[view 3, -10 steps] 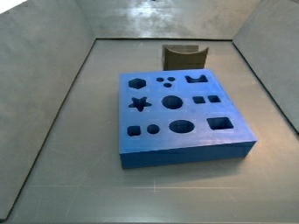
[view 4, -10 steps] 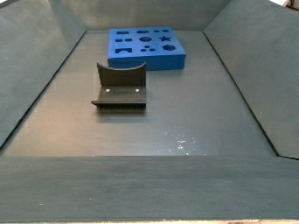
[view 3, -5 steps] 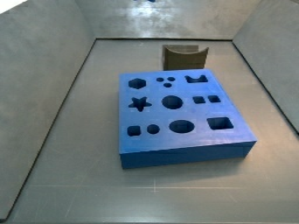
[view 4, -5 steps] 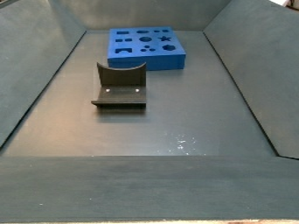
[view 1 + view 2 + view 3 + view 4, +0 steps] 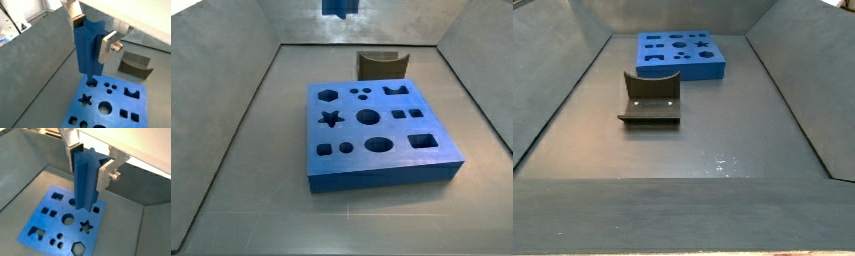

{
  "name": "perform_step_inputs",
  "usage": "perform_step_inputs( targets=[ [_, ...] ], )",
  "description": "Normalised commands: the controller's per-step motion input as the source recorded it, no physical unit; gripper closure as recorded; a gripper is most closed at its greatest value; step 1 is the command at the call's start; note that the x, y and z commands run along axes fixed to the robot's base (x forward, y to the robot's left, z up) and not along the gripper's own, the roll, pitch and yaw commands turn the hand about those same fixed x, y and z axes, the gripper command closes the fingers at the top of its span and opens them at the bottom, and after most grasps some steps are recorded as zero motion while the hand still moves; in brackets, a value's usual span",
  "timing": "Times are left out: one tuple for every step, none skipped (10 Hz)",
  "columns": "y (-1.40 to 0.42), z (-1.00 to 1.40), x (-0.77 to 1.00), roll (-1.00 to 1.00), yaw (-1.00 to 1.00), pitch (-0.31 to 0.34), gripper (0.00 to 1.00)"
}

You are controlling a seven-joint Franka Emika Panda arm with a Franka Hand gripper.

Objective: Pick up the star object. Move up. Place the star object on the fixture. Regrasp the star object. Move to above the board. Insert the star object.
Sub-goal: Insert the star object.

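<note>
- The blue board (image 5: 382,136) lay flat on the grey floor, its top cut with shaped holes, among them a star-shaped hole (image 5: 330,119); in a side view (image 5: 684,54) it sat at the far end of the enclosure.
- The fixture (image 5: 651,98) stood on the floor close in front of the board in that side view, and showed behind the board's far edge in a side view (image 5: 382,64); it also appeared beside the board in a wrist view (image 5: 135,65).
- The star object (image 5: 87,50), a long blue bar with a star-shaped cross-section, hung upright in the air above the board in both wrist views (image 5: 85,177); only its lower tip (image 5: 337,7) showed at the top edge of a side view, high over the floor.
- The gripper (image 5: 91,41) was up above the board, its jaws clenched on the upper part of the star object, one silver finger (image 5: 107,172) pressed flat against its side.
</note>
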Motion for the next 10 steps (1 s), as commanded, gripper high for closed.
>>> perform_step_inputs(
  targets=[
    [-0.07,-0.75,-0.16,0.1,0.0,-0.32,1.0],
    [0.25,-0.95,0.59,-0.11,0.12,0.24,1.0],
    [0.28,-0.9,0.47,-0.21,0.0,0.154,1.0],
    [0.47,-0.75,0.25,-0.36,0.01,0.163,1.0],
    [0.24,-0.51,0.07,-0.37,0.0,0.0,1.0],
    [0.12,-0.06,0.13,-0.19,0.0,0.091,1.0],
    [0.04,-0.81,0.1,-0.23,0.5,0.086,1.0],
    [0.0,-0.72,0.0,-0.19,0.95,0.0,1.0],
    [0.15,-0.55,0.0,-0.18,0.28,-0.106,1.0],
    [0.06,0.0,0.0,-0.09,0.0,0.0,1.0]
  ],
)
